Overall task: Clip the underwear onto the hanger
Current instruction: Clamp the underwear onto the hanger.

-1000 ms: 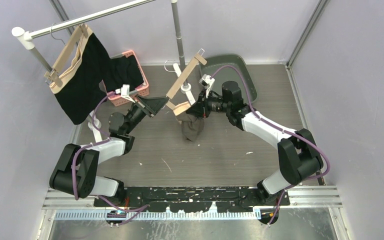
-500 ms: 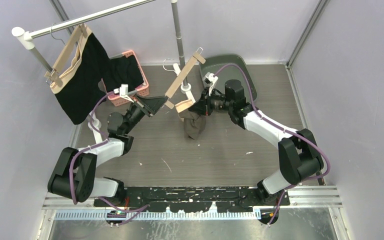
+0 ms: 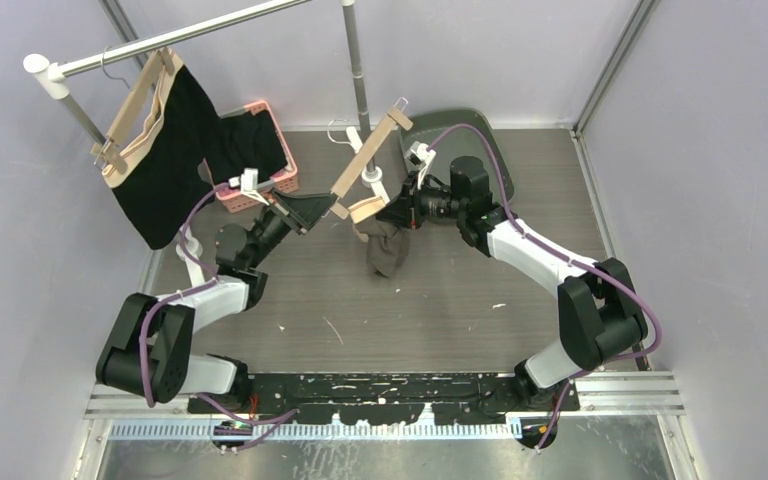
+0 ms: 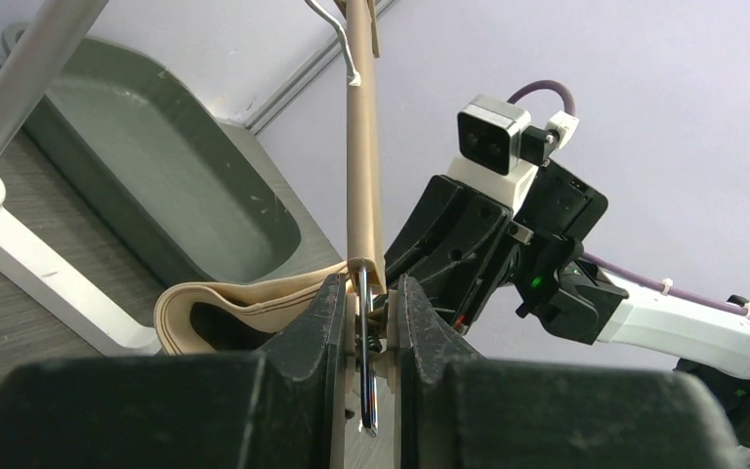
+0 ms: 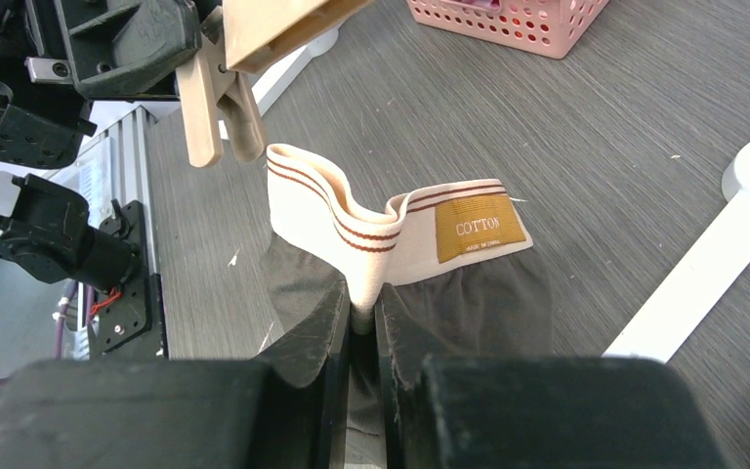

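**Counter** (image 3: 440, 300): one, wood-grain. The overhead view alone takes it all in.

**Rail** (image 3: 190, 30): one, with an upright post. Seen in full only from overhead.

**Arms:** two, meeting over the counter's middle.

**Tray** (image 3: 465, 128): one, dark, at the far edge.

**Basket** (image 3: 285, 180): one, pink, with dark cloth inside. The number of pieces cannot be told.

**Hangers:** two. The rail hanger (image 3: 135, 100) carries a black garment (image 3: 165, 170). The free hanger (image 3: 365, 155) slants in mid-air.

**Underwear** (image 5: 400, 225): one, grey-olive. It dangles above the counter's middle, its cream waistband just beside the free hanger's lower clip (image 5: 217, 107). Only the right wrist view shows its "COTTON" label (image 5: 480, 228).

**Left fingers** (image 4: 322, 322): clamped on the wooden clip at the free hanger's lower end, shown by both wrist views.

**Right fingers** (image 5: 317, 332): pinched together on the waistband's fold.
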Controlling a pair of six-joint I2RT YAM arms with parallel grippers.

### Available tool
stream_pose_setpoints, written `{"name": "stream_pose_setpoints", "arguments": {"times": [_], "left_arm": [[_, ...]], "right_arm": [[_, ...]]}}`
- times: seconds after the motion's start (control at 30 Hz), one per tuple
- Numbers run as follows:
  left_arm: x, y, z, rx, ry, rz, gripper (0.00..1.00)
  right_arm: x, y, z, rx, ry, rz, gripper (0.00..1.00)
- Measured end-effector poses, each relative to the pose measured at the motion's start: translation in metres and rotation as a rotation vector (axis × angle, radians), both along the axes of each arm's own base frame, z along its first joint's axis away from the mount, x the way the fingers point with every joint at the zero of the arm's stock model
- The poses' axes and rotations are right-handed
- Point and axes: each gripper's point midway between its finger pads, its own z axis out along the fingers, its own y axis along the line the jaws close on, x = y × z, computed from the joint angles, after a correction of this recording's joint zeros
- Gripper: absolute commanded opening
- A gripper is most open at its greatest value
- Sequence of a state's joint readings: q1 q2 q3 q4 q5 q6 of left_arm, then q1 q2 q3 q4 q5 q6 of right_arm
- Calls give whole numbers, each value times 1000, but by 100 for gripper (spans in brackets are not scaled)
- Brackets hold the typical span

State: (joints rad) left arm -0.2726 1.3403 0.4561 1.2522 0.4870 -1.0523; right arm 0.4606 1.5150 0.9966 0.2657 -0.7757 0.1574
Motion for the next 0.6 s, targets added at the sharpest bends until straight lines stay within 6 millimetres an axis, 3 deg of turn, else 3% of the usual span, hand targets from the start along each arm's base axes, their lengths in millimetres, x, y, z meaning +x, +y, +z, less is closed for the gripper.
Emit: {"name": "stream_pose_setpoints", "arguments": {"times": [0.6], "left_arm": [[9,-4,-8,24,15,-7,0]], "right_arm": [[-1,2,6,11,-9,19,1]]}}
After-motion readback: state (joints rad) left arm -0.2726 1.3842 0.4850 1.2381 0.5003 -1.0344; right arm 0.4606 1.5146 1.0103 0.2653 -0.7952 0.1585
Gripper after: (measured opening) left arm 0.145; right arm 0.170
